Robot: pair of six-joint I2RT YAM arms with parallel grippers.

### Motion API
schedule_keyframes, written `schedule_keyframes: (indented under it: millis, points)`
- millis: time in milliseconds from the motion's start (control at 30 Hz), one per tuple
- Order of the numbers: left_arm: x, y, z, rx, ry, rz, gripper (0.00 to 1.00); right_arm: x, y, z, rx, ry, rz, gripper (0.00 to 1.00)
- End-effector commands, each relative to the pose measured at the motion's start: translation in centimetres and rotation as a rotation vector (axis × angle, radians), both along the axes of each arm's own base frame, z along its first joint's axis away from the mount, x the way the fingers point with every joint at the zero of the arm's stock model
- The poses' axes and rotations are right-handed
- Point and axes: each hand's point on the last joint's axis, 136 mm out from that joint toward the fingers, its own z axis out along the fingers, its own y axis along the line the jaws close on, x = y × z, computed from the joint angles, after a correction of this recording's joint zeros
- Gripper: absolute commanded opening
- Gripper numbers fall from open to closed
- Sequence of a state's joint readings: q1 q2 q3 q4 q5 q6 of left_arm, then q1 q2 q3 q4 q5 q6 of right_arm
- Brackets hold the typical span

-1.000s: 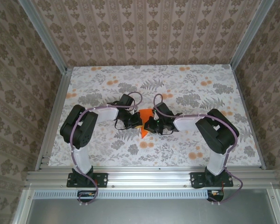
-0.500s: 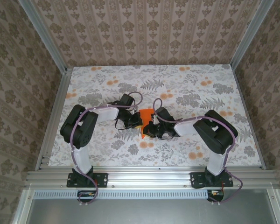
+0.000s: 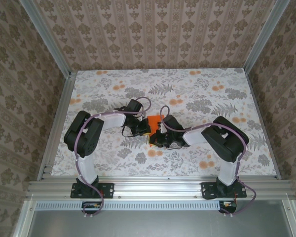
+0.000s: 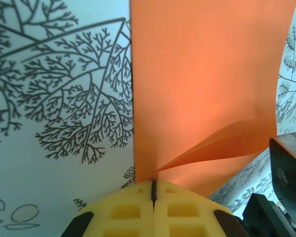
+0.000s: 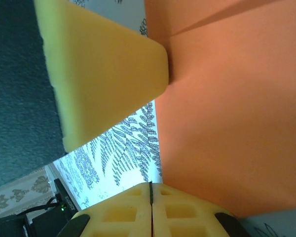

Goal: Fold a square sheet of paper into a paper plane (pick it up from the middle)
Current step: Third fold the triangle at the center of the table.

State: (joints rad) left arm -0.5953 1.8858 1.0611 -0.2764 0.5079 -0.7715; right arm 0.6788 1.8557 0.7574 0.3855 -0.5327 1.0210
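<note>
You have nothing to read here: the square sheet of paper is plain orange, and the surface carries only printed leaves and flowers, no words or numbers.

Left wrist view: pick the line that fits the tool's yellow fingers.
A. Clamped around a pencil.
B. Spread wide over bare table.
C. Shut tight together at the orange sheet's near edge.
C: the left tool has its fingers meeting along a thin dark seam, and the square sheet of paper stretches away from their tips.
</note>
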Motion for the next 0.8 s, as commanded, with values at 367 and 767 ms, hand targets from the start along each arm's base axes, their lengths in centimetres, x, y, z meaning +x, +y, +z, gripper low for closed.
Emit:
schedule_keyframes:
  millis: [367,767]
  points:
    - [-2.0,3.1,-4.9,0.195,0.090,0.035,0.00,-0.6,0.5,1.1,-0.017,-0.039,0.034,0.08]
    - [-1.9,3.1,-4.8,0.196,0.087,0.035,0.00,-1.4,-0.3,-2.3,-0.135,0.043,0.024,0.08]
